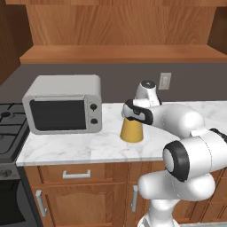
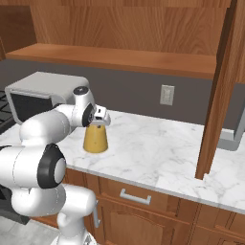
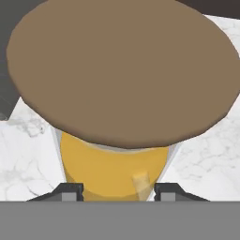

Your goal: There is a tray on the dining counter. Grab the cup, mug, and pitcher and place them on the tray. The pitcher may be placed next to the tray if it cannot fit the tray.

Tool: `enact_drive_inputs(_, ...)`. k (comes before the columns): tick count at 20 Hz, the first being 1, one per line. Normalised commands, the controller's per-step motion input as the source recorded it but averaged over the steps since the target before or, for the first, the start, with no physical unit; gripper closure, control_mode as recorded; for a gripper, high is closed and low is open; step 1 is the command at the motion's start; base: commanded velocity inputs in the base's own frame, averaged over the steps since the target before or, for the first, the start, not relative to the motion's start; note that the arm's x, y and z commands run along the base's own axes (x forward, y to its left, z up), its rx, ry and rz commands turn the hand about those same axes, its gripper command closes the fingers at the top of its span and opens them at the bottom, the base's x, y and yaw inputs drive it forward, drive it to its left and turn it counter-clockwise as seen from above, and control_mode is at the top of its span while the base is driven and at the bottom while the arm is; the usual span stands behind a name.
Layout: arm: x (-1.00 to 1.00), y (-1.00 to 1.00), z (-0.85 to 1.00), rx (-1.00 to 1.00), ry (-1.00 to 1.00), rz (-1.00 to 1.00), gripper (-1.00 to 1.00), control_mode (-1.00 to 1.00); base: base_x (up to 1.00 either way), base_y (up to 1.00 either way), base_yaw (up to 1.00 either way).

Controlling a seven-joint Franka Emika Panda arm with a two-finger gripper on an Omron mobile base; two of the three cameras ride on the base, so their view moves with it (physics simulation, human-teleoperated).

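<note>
White marble counter (image 1: 80, 148) w/ drawered wood cabinets below, grey backsplash w/ outlet (image 2: 167, 94), wood shelf above. Pitcher (image 1: 131, 131) stands upright on the counter just right of the silver microwave (image 1: 64, 110), stove (image 1: 9, 128) further left. Gripper (image 3: 119, 191) sits down over the pitcher's top; in hand view the brown cork lid (image 3: 122, 70) looms close, orange liquid below it, one fingertip (image 3: 70, 192) each side of the glass body. Jaws roughly half open; can't tell if pads touch the glass or grip it.
</note>
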Motion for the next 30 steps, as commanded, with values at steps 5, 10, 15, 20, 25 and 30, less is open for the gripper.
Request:
enact_drive_inputs(5,0.0,0.0,0.0,0.0,0.0,0.0,1.0,-1.0,0.0,0.0,0.0)
enact_drive_inputs(10,0.0,0.0,0.0,0.0,0.0,0.0,1.0,-1.0,0.0,0.0,0.0)
enact_drive_inputs(15,-0.1,0.05,0.01,0.0,0.0,0.05,1.0,-1.0,0.0,0.0,0.0)
enact_drive_inputs(20,-0.24,0.01,0.04,0.0,0.0,0.1,1.0,-1.0,0.0,0.0,0.0)
enact_drive_inputs(25,-0.32,0.0,0.08,0.0,0.0,0.09,1.0,-1.0,0.0,0.0,0.0)
enact_drive_inputs(30,-0.35,0.04,0.12,0.0,-0.02,0.05,1.0,-1.0,0.0,0.0,0.0)
